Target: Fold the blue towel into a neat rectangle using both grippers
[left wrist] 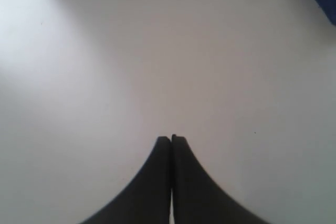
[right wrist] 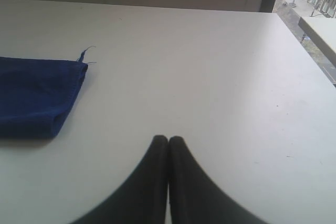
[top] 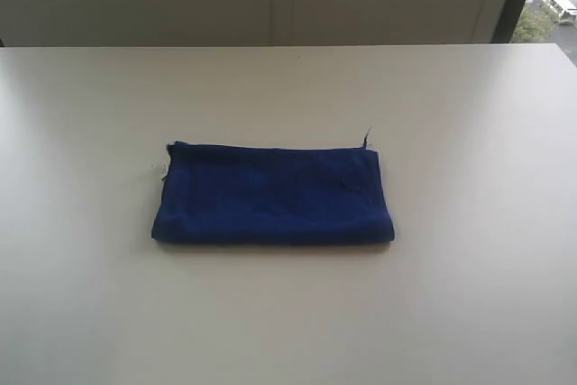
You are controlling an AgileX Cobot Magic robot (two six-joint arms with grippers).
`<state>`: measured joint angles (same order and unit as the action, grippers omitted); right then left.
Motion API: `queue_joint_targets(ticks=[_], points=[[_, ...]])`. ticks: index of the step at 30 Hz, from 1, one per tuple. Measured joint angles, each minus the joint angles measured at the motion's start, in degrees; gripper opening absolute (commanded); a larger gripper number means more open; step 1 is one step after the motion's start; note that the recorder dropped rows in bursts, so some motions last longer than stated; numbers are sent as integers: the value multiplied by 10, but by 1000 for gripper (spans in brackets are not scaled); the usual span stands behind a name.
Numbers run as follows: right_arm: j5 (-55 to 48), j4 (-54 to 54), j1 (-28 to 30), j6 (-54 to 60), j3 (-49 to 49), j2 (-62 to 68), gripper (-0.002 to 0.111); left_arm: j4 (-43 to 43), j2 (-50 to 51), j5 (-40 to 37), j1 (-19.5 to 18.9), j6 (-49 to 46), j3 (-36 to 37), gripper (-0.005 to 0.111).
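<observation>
There is one blue towel (top: 270, 194) on one tabletop (top: 451, 313). Two end effectors show: one left end effector (left wrist: 171, 139) and one right end effector (right wrist: 168, 139), each with two fingers (left wrist: 149, 187). The towel carries one white tag (top: 160, 169) and several loose threads (top: 367, 136).

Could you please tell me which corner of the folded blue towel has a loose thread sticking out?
The blue towel's upper right corner in the exterior view: a thin thread pokes up there, while fainter ones stick out near the upper left corner.

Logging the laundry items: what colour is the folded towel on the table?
The towel is plain deep blue, clearest in the exterior view.
</observation>
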<state>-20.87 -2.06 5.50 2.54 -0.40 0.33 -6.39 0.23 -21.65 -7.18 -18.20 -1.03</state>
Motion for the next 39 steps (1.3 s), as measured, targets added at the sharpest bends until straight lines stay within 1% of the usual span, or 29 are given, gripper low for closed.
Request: queue_joint_targets(ticks=[5,8,9,11,39], points=[[0,0,0,0,0,0,0,0,0,2,0,21,0,0],[0,0,0,0,0,0,0,-1,0,19,0,80,5,0],[0,0,0,0,0,0,0,-5,0,30,0,116,7,0],[0,0,0,0,0,0,0,-12,0,35,0,143,7,0],[0,0,0,0,0,0,0,-15,0,41,0,151,7,0]])
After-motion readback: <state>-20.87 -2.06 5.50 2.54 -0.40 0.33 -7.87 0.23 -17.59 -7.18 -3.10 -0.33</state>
